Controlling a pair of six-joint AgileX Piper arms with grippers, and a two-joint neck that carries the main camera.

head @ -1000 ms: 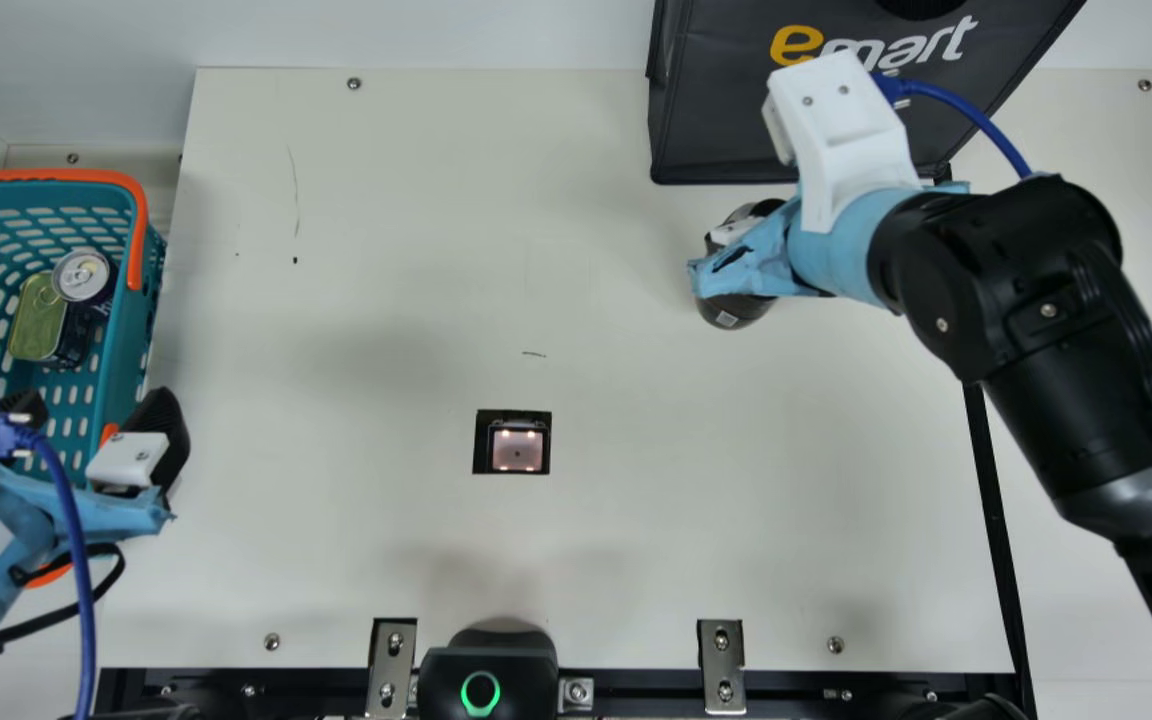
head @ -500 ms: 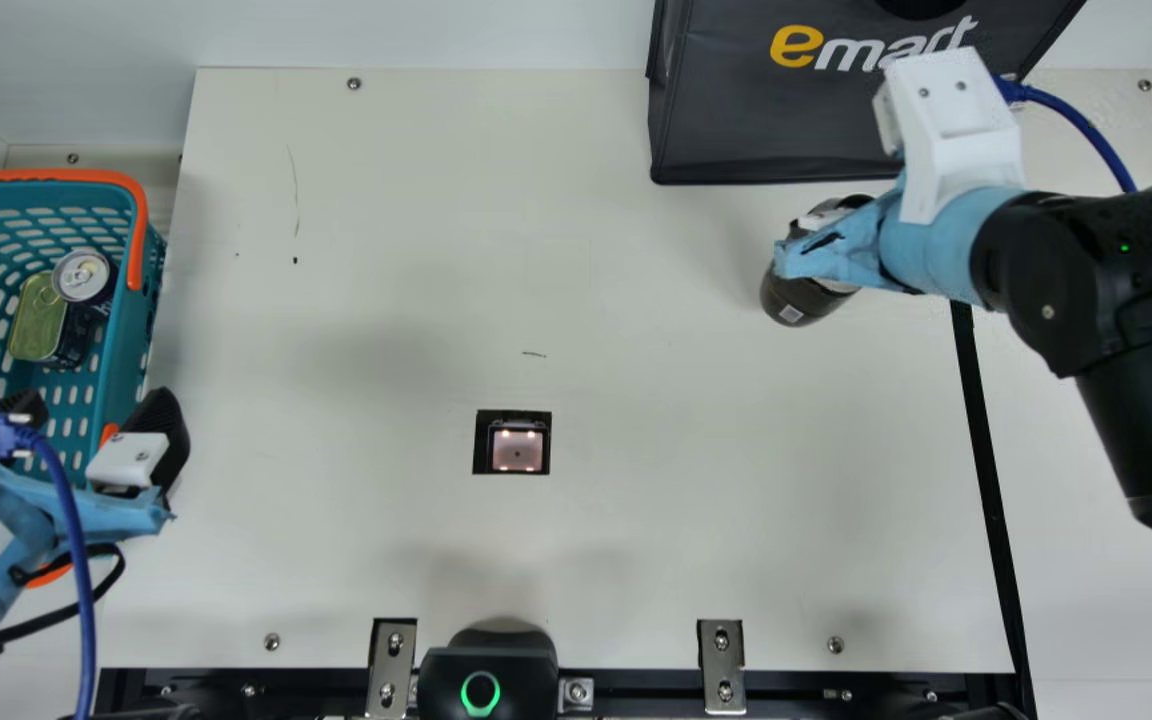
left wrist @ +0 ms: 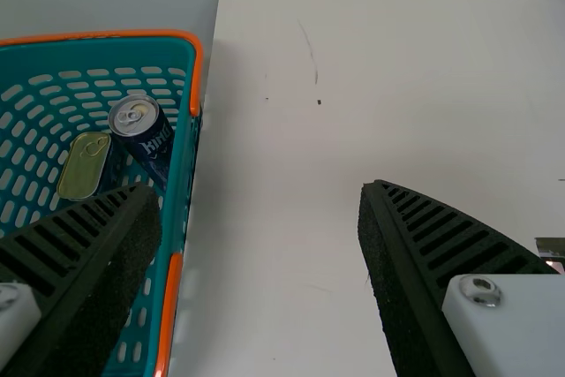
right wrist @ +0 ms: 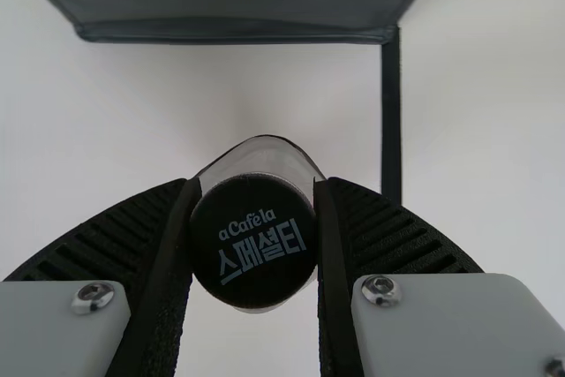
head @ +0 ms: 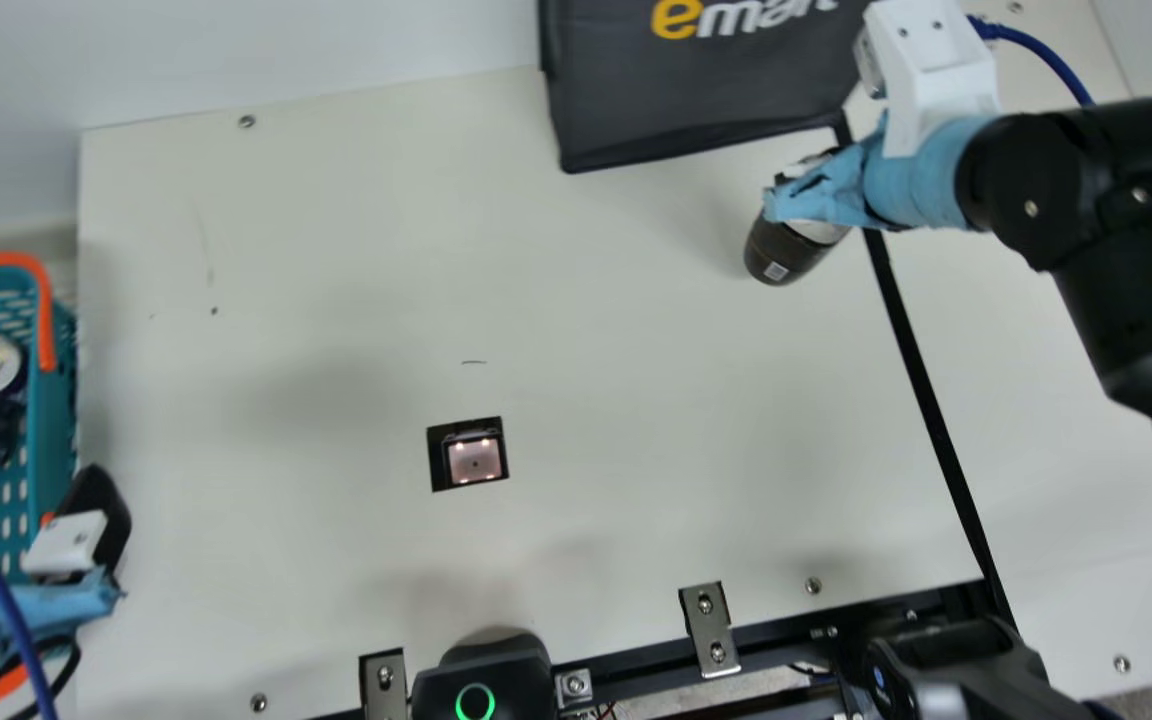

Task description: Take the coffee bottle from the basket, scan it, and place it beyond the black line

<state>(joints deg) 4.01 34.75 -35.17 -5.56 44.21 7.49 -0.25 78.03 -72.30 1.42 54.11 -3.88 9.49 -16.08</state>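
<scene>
Table (head: pixel 336 300), one: now seen askew, the camera having turned.
Basket (left wrist: pixel 181 183), one: beside the left gripper (left wrist: pixel 262 190), whose fingers stand apart.
Black line (head: pixel 921 390), one: apparently uncrossed, but nearer the load than a second ago.
Right gripper (right wrist: pixel 256 184), one: shifted toward that line, fingers clamped on the bottle.
Coffee bottle (head: pixel 781 248), one: carried just short of the line; crossing and release likely remain.
Scanner (head: pixel 474 460), one: well apart from the bottle; scan presumably done, unconfirmed.
</scene>
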